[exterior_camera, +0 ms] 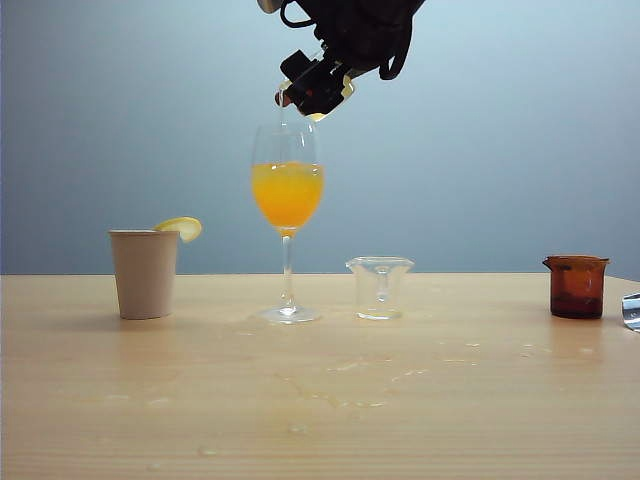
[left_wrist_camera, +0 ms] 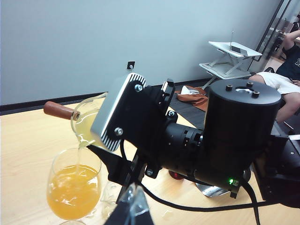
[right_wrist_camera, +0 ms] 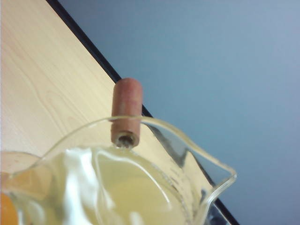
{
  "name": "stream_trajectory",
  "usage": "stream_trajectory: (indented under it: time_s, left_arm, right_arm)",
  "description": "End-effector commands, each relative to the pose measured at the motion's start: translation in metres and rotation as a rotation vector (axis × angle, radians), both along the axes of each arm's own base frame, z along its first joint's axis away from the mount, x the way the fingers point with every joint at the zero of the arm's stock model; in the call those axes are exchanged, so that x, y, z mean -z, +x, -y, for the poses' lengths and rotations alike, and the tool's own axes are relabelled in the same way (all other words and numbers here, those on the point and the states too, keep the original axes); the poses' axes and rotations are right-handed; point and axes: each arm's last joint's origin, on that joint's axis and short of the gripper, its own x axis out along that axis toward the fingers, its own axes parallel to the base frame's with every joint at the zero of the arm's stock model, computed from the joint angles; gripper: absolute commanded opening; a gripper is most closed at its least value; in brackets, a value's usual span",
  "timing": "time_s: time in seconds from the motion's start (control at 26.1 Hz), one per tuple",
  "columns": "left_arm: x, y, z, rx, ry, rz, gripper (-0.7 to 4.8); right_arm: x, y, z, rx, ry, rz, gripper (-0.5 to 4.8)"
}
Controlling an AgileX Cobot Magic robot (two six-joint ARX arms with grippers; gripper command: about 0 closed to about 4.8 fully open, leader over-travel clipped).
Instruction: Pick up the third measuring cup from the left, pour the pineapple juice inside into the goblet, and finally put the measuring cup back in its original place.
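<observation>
Cup (left_wrist_camera: 86,119), clamped tilted in your right gripper (exterior_camera: 318,88), hangs with its spout tipped down over the goblet (exterior_camera: 287,190), while your left gripper stays unseen.

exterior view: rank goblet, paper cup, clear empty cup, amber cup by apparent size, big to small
1. goblet, tallest by far
2. paper cup
3. clear empty cup and amber cup: look about alike, no ranking.
</observation>
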Motion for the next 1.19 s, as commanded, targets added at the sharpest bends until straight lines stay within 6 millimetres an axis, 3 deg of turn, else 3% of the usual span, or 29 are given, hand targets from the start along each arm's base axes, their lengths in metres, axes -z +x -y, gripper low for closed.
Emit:
stream_trajectory:
  time_s: [0.04, 1.19]
  left_arm:
    - [-0.0035, -0.0013, -0.0004, 0.009, -0.006, 0.017, -0.05]
    - [-0.0021, -0.0015, -0.0003, 0.015, 0.002, 0.004, -0.05]
  right_arm:
    - [-0.0062, -0.0008, -0.0029, 0.012, 0.011, 0.044, 2.69]
    - [-0.0064, -0.0008, -0.0042, 0.004, -0.07, 0.089, 2.69]
